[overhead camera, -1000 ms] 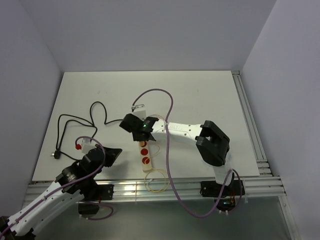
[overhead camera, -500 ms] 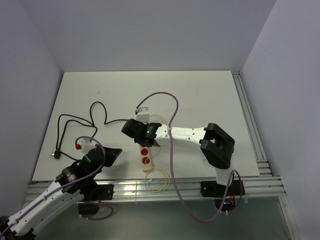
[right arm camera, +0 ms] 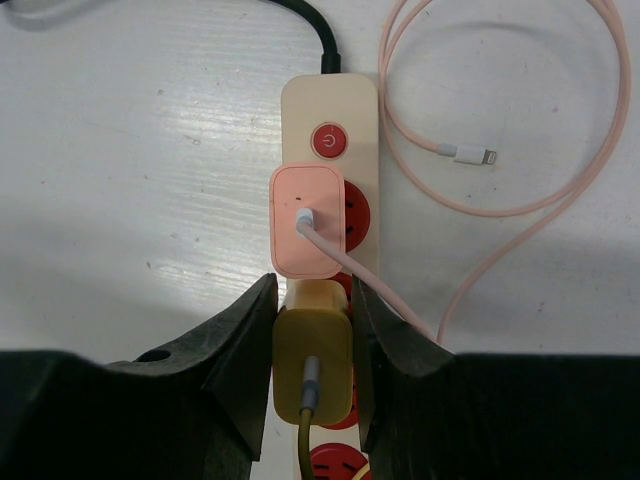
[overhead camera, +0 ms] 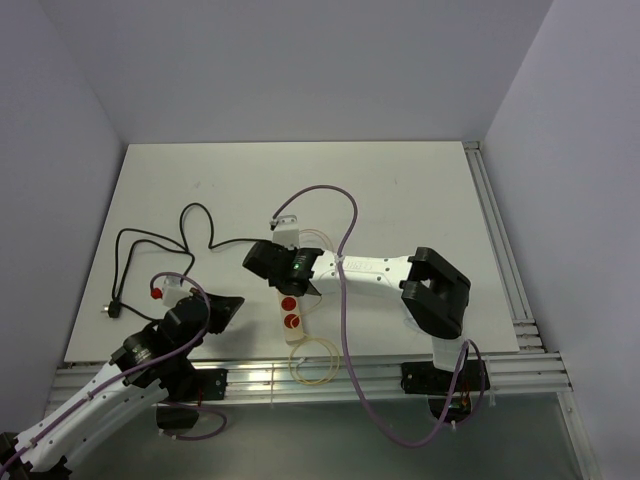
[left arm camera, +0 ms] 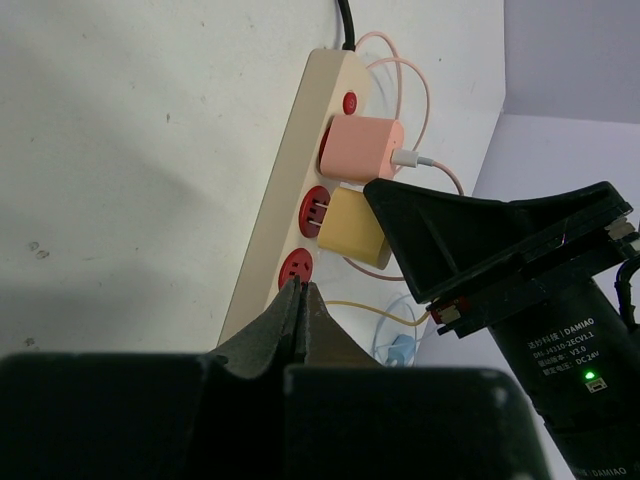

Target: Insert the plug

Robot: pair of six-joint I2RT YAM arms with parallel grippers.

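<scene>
I have two grippers, one on each arm. My right gripper (right arm camera: 312,310) is clenched on the single mustard-yellow block charger (right arm camera: 312,365), one finger on each side of it. My left gripper (left arm camera: 300,300) is pressed fully together with nothing in it, low over the white table (overhead camera: 400,180) just beside the strip's near end.

There is one cream plastic power strip (right arm camera: 300,110) lying flat on the table. It carries one round red button (right arm camera: 331,141) at its far end and a row of round red sockets. From the left wrist I count three sockets: one under a charger, one at the yellow charger and one bare.

There are three chargers, one of them light blue and lying off beyond the strip. The salmon-pink block charger (right arm camera: 307,222) is plugged into the socket next to the button. The yellow one sits over the next socket, touching the pink one's near edge. I cannot tell whether it is fully seated.

I count four leads:
- a thin pink cable (right arm camera: 384,80) looping beside the strip, its white connector (right arm camera: 468,154) lying loose
- a yellow cable (right arm camera: 304,440) leaving the held charger
- a black cord (right arm camera: 322,40) running from the strip's far end
- a pale cable looped by the light-blue charger
</scene>
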